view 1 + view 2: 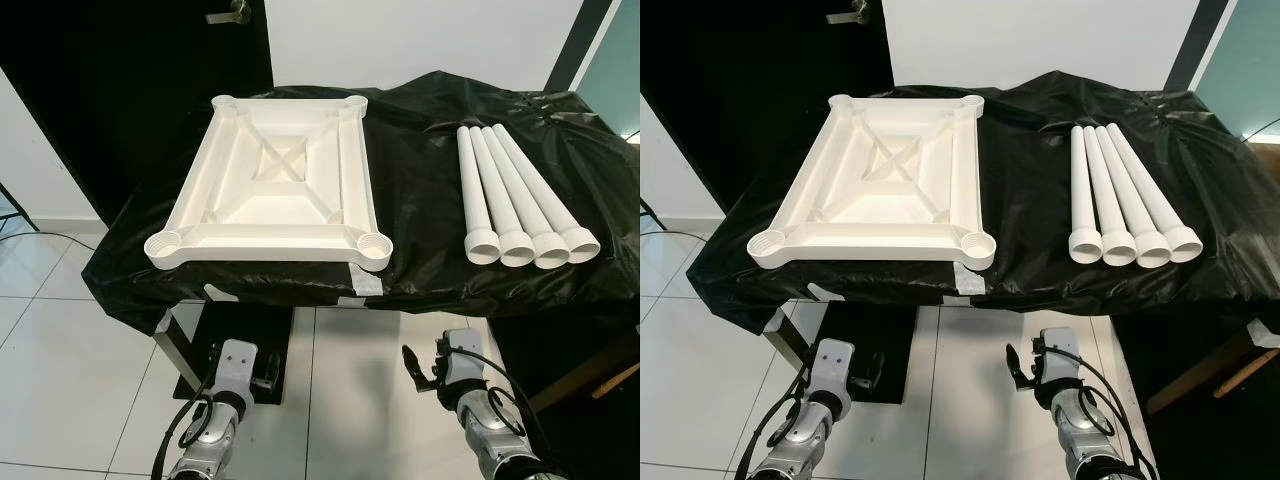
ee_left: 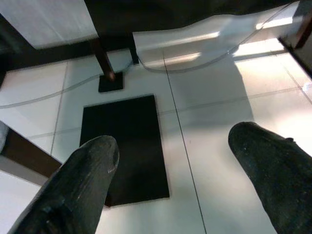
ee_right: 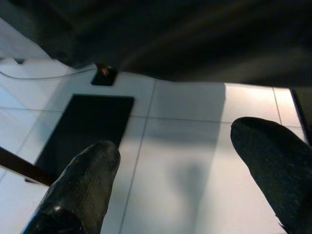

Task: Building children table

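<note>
A white plastic table top [image 1: 270, 185] lies upside down on the black-covered table [image 1: 420, 150], with a round socket at each corner. To its right, several white tube legs [image 1: 515, 195] lie side by side, wide ends toward me. Both arms hang low in front of the table, below its edge. My left gripper [image 2: 173, 161] is open over the floor tiles with nothing between its fingers. My right gripper [image 3: 175, 161] is also open and holds nothing.
The table's black plastic cover [image 1: 130, 270] drapes over the front edge, taped near the middle. A dark mat [image 2: 126, 146] lies on the white tiled floor under the table. A dark door [image 1: 130, 90] stands behind on the left.
</note>
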Motion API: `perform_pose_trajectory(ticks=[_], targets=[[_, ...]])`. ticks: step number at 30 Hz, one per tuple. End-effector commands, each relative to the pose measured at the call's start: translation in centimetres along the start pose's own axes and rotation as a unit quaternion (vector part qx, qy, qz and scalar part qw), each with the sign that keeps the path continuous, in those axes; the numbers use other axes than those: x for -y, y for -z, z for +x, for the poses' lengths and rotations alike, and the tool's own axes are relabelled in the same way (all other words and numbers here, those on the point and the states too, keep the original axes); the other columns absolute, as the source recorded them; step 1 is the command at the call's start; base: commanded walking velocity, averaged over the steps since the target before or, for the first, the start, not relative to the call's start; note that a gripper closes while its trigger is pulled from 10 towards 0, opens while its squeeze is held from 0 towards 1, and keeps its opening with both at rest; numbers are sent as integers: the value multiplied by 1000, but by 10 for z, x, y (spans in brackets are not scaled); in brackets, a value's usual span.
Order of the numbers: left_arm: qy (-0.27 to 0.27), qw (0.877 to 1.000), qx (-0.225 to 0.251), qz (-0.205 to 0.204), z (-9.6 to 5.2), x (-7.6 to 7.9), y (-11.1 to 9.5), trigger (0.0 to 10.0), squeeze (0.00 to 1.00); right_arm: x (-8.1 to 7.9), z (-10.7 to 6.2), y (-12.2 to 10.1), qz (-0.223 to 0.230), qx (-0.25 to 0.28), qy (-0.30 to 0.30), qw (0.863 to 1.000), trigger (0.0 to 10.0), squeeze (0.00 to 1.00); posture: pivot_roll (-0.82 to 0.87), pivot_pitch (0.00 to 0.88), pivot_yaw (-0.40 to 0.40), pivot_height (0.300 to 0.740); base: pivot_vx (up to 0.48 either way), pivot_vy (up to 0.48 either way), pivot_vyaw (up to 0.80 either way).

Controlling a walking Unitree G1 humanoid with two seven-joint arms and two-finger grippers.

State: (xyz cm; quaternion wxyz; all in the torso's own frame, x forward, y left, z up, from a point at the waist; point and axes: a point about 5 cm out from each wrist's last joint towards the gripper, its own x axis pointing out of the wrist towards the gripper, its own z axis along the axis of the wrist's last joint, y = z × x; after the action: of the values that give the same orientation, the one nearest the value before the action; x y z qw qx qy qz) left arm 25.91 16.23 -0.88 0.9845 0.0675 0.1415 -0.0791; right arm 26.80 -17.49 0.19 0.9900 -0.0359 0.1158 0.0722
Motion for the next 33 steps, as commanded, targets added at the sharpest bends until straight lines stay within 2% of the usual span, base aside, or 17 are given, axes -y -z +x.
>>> perform_pose_trajectory(ticks=[1, 8, 12, 18, 20, 21, 24, 25, 29, 33], targets=[[-7, 1000, 13, 1, -3, -2, -2, 10000, 0, -4, -1, -3, 11, 14, -7, 1000, 10000, 0, 52, 0, 0, 740, 0, 0, 0], [-7, 997, 70, 2, -10, -7, -18, 10000, 0, -12, -8, -21, -7, 71, -22, 997, 10000, 0, 53, 0, -7, 740, 0, 0, 0], [-10, 994, 110, -5, -23, -11, -27, 10000, 0, -15, -19, -31, -13, 105, -19, 994, 10000, 0, 52, 0, -5, 740, 0, 0, 0], [-7, 991, 135, -11, -31, -14, -36, 10000, 0, -16, -24, -38, -20, 120, -22, 992, 10000, 0, 50, 0, -2, 740, 0, 0, 0], [-10, 987, 161, -13, -36, -18, -49, 10000, 0, -17, -28, -47, -28, 138, -20, 990, 10000, 0, 53, 0, -2, 740, 0, 0, 0], [-10, 987, 161, -13, -36, -18, -49, 10000, 0, -17, -28, -47, -28, 138, -20, 990, 10000, 0, 53, 0, -2, 740, 0, 0, 0], [-10, 981, 191, -25, -38, -21, -71, 10000, 0, -14, -28, -67, -28, 164, -7, 986, 10000, 0, 55, 0, -3, 740, 0, 0, 0], [-10, 981, 191, -25, -38, -21, -71, 10000, 0, -14, -28, -67, -28, 164, -7, 986, 10000, 0, 55, 0, -3, 740, 0, 0, 0], [-3, 974, 224, -25, -34, -19, -102, 10000, 0, -8, -24, -93, -26, 195, 0, 980, 10000, 0, 54, 0, -4, 740, 0, 0, 0], [-3, 971, 236, -35, -30, -18, -116, 10000, 0, -2, -18, -103, -18, 205, 8, 979, 10000, 0, 35, 0, 15, 740, 0, 0, 0]])
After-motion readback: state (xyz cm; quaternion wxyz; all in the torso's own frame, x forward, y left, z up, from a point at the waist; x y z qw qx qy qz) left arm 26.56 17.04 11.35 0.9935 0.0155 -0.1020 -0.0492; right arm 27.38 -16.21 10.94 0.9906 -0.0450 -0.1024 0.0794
